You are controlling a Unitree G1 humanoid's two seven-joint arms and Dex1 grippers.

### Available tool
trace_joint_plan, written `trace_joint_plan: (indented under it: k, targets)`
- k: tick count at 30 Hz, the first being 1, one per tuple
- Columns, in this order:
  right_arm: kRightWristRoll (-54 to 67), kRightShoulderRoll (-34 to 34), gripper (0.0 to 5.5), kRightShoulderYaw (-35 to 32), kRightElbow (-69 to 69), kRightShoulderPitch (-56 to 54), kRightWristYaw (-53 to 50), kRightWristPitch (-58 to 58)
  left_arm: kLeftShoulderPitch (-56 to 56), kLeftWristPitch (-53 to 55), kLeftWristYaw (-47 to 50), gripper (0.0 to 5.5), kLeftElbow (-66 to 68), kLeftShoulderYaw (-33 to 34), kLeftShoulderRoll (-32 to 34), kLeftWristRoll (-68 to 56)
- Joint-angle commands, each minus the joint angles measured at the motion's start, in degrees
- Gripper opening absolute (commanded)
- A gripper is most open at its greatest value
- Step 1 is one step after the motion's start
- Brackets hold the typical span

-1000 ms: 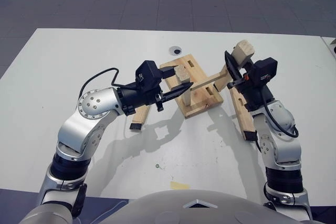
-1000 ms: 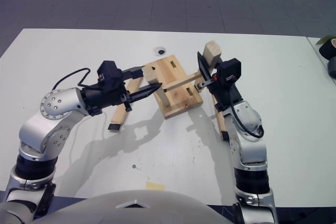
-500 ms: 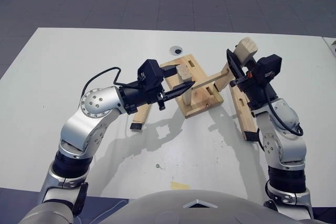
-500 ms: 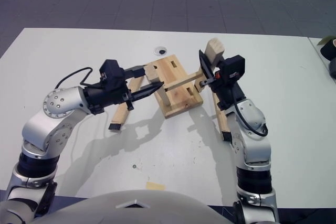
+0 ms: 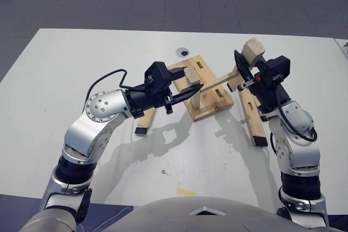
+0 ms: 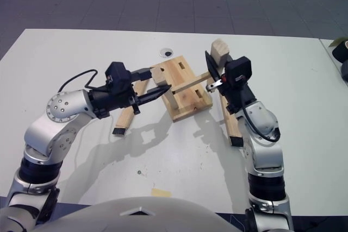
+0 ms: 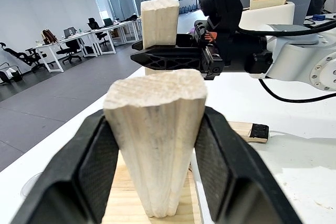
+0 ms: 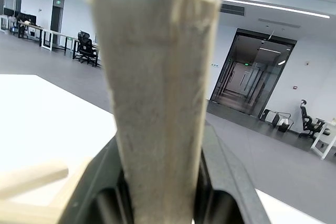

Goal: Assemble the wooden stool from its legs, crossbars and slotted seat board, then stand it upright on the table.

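The slotted seat board (image 5: 211, 105) lies flat at the middle of the white table. One pale wooden leg (image 5: 190, 76) stands upright on it, and my left gripper (image 5: 191, 80) is shut on that leg; the left wrist view shows the same leg (image 7: 155, 140) squeezed between both fingers (image 7: 97, 166). My right gripper (image 5: 247, 63) is shut on a second leg (image 5: 252, 51), raised over the board's right edge. A thin crossbar (image 5: 217, 84) spans between the two legs. Up close, the second leg (image 8: 157, 103) sits between the right fingers.
A loose leg piece (image 5: 145, 119) with a black foot lies left of the board under my left arm. Another loose leg piece (image 5: 253, 120) lies right of the board under my right arm. A cable hole (image 5: 181, 52) is behind the board. Tape (image 5: 186, 192) marks the near edge.
My left gripper and its leg have shifted a little to the right over the board. The right gripper with its leg rose slightly.
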Motion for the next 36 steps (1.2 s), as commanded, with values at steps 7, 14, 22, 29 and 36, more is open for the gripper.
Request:
trace_joint_plan:
  k: [7,14,22,29,36]
  targets:
    - [4.7,2.8,1.01,2.2,-4.5,-3.5,2.9,-2.2,-5.4,1.6,-2.1,2.03,4.0,0.0,0.4,1.6]
    - [18.3,7.7,1.01,-1.8,-6.8,-4.6,-0.5,7.2,-4.8,1.7,-2.0,2.03,3.8,-0.1,-0.2,2.3]
    - [30.2,10.3,1.01,-6.8,-6.0,-3.4,-6.2,18.0,-4.0,1.6,-1.8,2.03,3.7,-0.8,-0.5,3.0]
    - [26.1,6.7,1.01,-5.8,-2.9,-3.7,-7.3,21.6,-4.2,1.5,-2.1,2.03,4.1,-0.8,-0.6,3.3]
    - [31.2,3.4,1.01,-8.8,-2.3,-7.4,-10.5,31.6,-3.9,0.9,-2.0,2.03,4.7,-1.0,-0.6,3.7]
